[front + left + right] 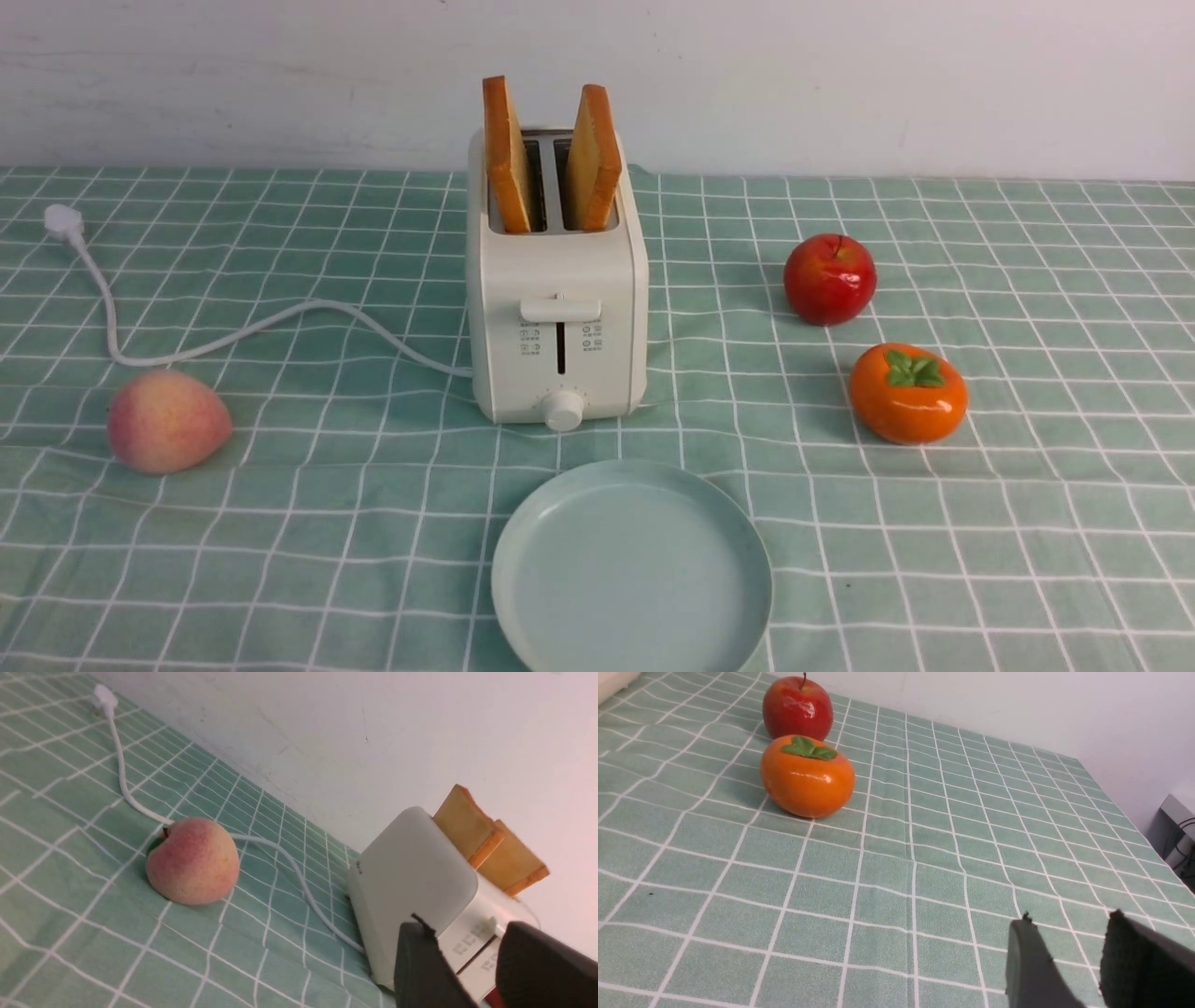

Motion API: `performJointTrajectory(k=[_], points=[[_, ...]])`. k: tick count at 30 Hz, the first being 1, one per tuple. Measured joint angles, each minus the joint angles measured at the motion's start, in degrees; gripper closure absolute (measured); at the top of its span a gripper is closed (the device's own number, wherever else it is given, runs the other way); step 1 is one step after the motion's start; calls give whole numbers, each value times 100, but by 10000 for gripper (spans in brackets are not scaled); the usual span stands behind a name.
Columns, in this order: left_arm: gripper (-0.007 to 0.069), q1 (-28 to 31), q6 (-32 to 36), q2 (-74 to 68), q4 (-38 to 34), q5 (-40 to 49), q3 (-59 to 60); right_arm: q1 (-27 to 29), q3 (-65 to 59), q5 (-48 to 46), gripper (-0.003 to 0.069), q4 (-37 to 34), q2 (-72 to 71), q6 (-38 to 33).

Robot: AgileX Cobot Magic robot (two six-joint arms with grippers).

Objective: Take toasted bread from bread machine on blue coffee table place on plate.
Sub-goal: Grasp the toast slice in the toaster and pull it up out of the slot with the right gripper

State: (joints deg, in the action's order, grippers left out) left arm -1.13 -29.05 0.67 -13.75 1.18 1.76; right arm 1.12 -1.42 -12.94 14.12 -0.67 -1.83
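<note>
You've got the toasted bread (507,154), both slices, standing in the slots of the bread machine (560,280), tops leaning apart. The machine sits on the blue coffee table (1027,523) at 12 o'clock from the plate (631,569), near but apart. Your left gripper (465,938) and right gripper (1069,933) both have jaws spread, gripping nothing; peach (168,420) at 8 o'clock of the machine, apple (829,278) at 3, persimmon (907,392) at 4.

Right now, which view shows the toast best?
The front view: both slices of toast stand in the toaster, their upper halves clear. The left wrist view shows them at an angle, partly behind the toaster. The right wrist view shows none.
</note>
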Motion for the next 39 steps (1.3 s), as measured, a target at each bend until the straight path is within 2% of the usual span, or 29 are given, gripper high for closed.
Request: performJointTrajectory(k=[6,10,16,17,19,24,29,32,35,36,39], points=[[387,0,-52,0,-42,0,0,0,0,117,419,-201,0,213],[387,0,-134,0,-42,0,0,0,0,726,419,-837,0,1109],[387,0,-158,0,-136,-118,0,0,0,1185,419,-1191,0,2403],[387,0,-158,0,-136,-118,0,0,0,1193,419,-1198,0,2444],[387,0,-158,0,-265,-627,0,0,0,1294,419,-1203,0,2965],[387,0,-153,0,-302,-1600,0,0,104,1392,419,-1221,6,3597],[387,0,-15,-581,-296,-1594,-706,0,731,1167,419,-1221,433,3712],[387,0,333,-1713,-179,-923,-2070,0,1666,956,419,-1200,1484,3727],[387,0,479,-2494,-60,262,-3092,0,2384,543,419,-1178,2299,3727],[387,0,582,-2933,10,1018,-3691,0,2782,222,419,-1172,2710,3727],[387,0,760,-3524,115,2048,-4262,0,3246,-453,419,-1019,3443,3616]])
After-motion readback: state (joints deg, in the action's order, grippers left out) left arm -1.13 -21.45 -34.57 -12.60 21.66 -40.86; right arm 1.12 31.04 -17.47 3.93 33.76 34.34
